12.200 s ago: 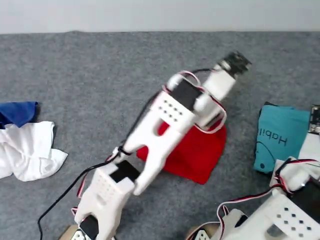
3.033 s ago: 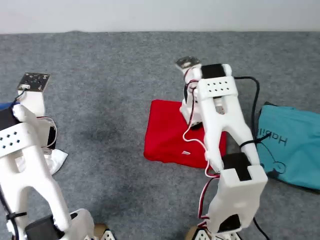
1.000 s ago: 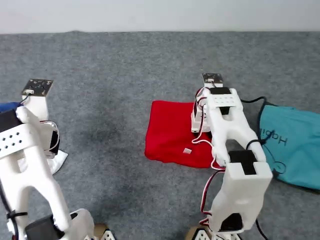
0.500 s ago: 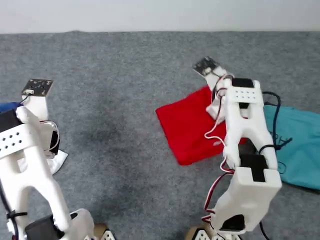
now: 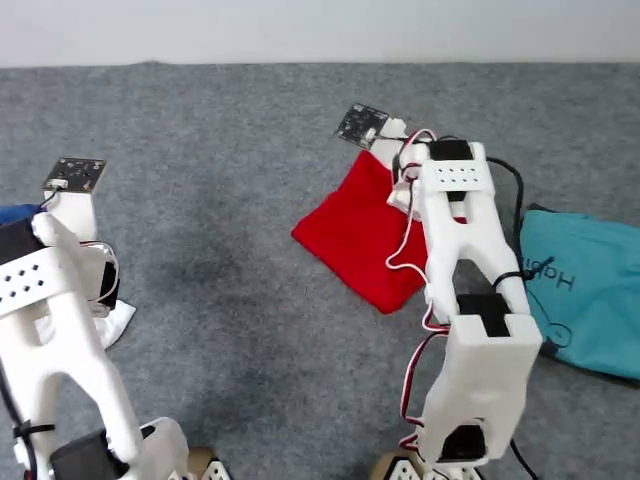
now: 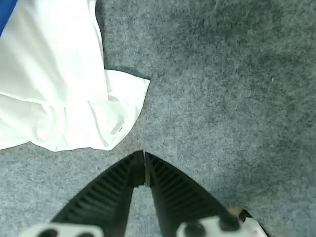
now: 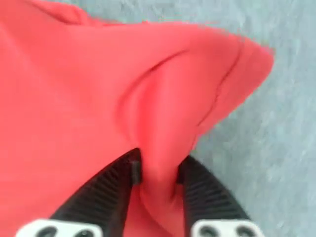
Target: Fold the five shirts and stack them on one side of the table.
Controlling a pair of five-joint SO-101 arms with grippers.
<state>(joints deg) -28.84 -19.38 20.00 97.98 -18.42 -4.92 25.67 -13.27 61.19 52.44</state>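
The step in hand looks like moving the folded red shirt (image 5: pixel 360 235) to the stack. The right gripper (image 7: pixel 155 170) is opening around a bunched fold near 1 corner of it, and the rest of the cloth hangs away toward the table (image 5: pixel 250 130). The next move probably calls for carrying it onto the teal shirt (image 5: pixel 585 290), which lies just beside the red shirt, and laying it flat there. Well apart from the red shirt, on its other side, the left gripper (image 6: pixel 144 170) hangs closed and empty near the crumpled white shirt (image 6: pixel 54 89). Beyond that lies a blue shirt (image 5: pixel 12 214).
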